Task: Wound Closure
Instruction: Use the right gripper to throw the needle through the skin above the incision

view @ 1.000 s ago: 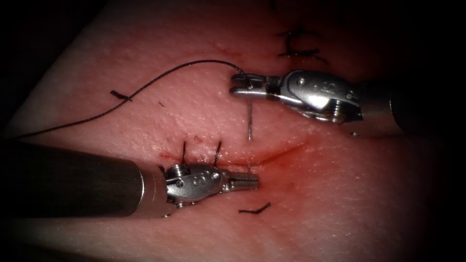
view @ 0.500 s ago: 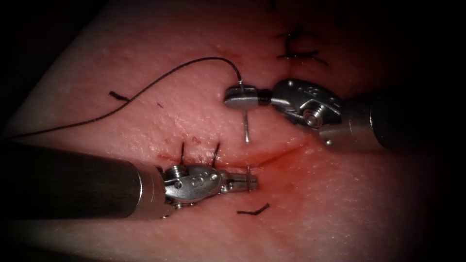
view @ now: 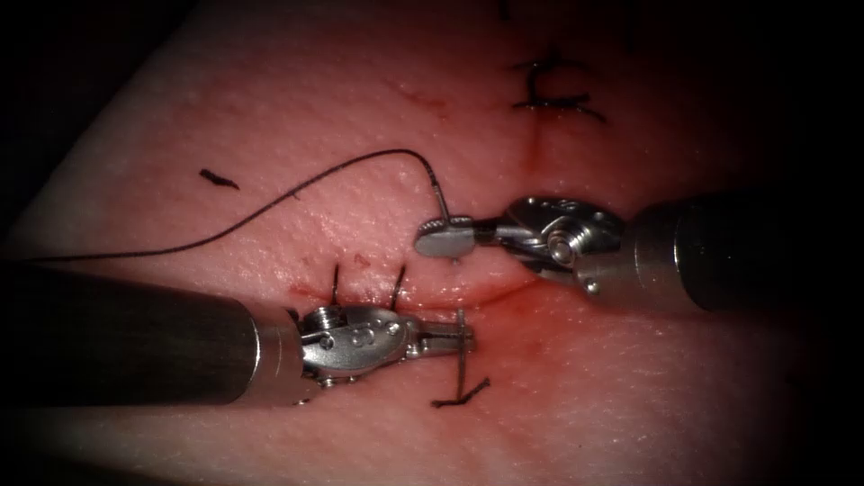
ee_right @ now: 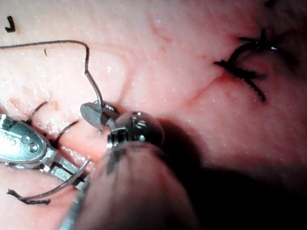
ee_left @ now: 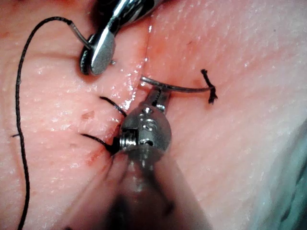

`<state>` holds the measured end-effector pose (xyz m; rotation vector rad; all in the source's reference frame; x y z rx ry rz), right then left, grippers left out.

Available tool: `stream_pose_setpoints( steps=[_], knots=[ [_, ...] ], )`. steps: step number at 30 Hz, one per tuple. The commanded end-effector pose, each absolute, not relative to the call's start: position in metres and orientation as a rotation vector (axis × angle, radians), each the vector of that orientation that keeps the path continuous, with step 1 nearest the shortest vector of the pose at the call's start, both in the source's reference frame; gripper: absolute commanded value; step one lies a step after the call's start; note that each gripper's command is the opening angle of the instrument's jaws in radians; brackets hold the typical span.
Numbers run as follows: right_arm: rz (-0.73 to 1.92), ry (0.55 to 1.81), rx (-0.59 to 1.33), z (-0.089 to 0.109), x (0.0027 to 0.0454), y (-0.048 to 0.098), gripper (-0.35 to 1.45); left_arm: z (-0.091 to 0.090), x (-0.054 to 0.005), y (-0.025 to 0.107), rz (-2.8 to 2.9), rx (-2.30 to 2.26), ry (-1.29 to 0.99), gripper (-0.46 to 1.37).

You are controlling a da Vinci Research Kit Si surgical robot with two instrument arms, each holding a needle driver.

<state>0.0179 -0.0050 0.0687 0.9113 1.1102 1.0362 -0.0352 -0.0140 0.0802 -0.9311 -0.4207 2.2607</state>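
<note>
The cut (view: 490,290) runs across the tissue (view: 648,387). The curved needle (view: 460,364) passes under the cut and comes out on its lower side, with its tip by a cut thread end (view: 472,392). The needle lies across the jaw tips of my left tool (view: 453,337) just where it leaves the tissue; this also shows in the left wrist view. My right tool (view: 441,238) sits just above the cut, jaws slightly apart around the needle's tail. Black thread (view: 270,205) arcs from the tail off to the left.
Two stitches (view: 335,283) (view: 399,283) cross the cut left of the needle. A finished knot (view: 551,92) lies further up. A loose thread scrap (view: 219,178) rests on the left. Red fluid (view: 531,310) wets the cut's right part.
The right tool came down toward the cut with the needle's tail, driving the needle through. More needle now stands out on the lower side. The left tool stayed put.
</note>
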Motion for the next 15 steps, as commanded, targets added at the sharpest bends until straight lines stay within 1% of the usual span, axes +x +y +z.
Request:
stream_pose_setpoints(
  steps=[1, 2, 3, 5, 8, 14, 15],
  knots=[
    [0.967, 1.183, 0.811, 0.0693, 0.0177, -0.0045, 0.99, 0.0801, -0.0352, -0.0141, 2.26, -0.931, -0.422, 0.03],
    [0.946, 1.198, 0.784, 0.0694, 0.0177, -0.0042, 1.03, 0.0801, -0.0352, -0.0141, 2.261, -0.931, -0.422, 0.03],
    [0.871, 1.227, 0.701, 0.0696, 0.0176, -0.0032, 1.14, 0.0801, -0.0351, -0.0141, 2.261, -0.931, -0.423, 0.03],
    [0.8, 1.251, 0.628, 0.0698, 0.0175, -0.0024, 1.19, 0.0801, -0.0351, -0.0141, 2.261, -0.931, -0.423, 0.03],
    [0.738, 1.263, 0.57, 0.0699, 0.0176, -0.0017, 1.26, 0.0801, -0.0351, -0.0141, 2.261, -0.931, -0.423, 0.03],
    [0.664, 1.283, 0.504, 0.0694, 0.018, -0.0012, 1.29, 0.0801, -0.035, -0.0141, 2.261, -0.932, -0.423, 0.03],
    [0.649, 1.288, 0.494, 0.0691, 0.0181, -0.0012, 1.25, 0.0801, -0.035, -0.0141, 2.261, -0.932, -0.423, 0.03]
  ],
)
